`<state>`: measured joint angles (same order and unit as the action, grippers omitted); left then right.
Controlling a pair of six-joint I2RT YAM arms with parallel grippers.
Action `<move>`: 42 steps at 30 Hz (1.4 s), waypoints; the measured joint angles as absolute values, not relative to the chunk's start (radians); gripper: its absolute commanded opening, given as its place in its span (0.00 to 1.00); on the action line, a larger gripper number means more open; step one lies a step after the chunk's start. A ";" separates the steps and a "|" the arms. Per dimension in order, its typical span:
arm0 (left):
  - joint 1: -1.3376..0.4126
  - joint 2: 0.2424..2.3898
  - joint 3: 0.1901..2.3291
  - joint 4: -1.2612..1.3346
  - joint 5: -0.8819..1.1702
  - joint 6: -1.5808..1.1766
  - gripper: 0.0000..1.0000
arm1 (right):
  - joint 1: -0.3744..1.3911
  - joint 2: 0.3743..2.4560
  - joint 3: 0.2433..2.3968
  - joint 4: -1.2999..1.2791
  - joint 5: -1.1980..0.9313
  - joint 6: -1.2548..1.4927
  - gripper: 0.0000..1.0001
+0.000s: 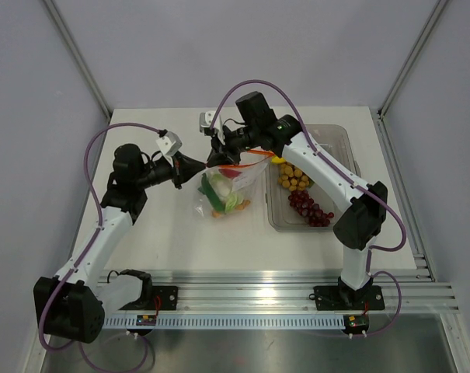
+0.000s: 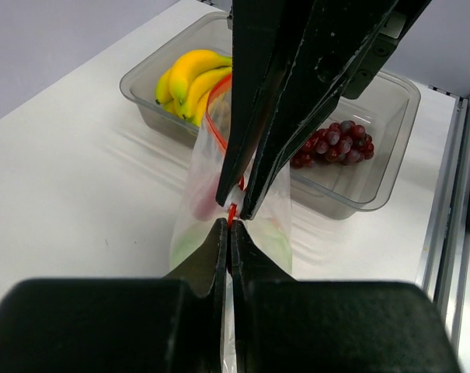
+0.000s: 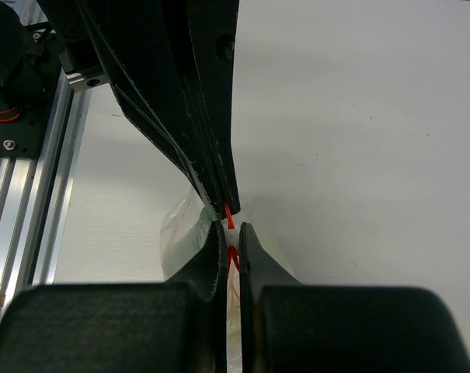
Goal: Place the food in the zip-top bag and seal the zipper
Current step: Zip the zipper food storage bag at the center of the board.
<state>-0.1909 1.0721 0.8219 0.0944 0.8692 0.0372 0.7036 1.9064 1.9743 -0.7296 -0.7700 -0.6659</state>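
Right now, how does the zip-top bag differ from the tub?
The zip-top bag is crinkled, held upright at its zipper by the left gripper and right gripper; the tub is rigid, flat on the table. The bag holds white, green and orange pieces; the tub holds bananas and grapes. Both are clear.

No text, label, brand or number can be read anywhere.

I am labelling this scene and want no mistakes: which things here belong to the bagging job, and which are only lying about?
Belong to the job: zip-top bag, zipper, bagged food, left gripper and right gripper, both shut on the zipper.

Only lying about: clear tub (it just holds the unpacked food), bananas, grapes, ball cluster, aluminium rail.
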 measured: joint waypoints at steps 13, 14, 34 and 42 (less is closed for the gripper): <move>-0.106 1.002 0.815 0.071 0.867 0.036 0.00 | 0.692 1.899 1.974 -0.706 -0.764 -0.673 0.00; -0.101 1.000 0.815 0.070 0.867 0.036 0.00 | 0.688 1.899 1.974 -0.707 -0.760 -0.675 0.00; 0.003 0.994 0.807 0.046 0.823 0.035 0.00 | 0.516 1.757 1.708 -0.667 -0.693 -0.679 0.00; 0.033 0.994 0.807 0.046 0.796 0.034 0.00 | 0.435 1.677 1.563 -0.600 -0.690 -0.653 0.00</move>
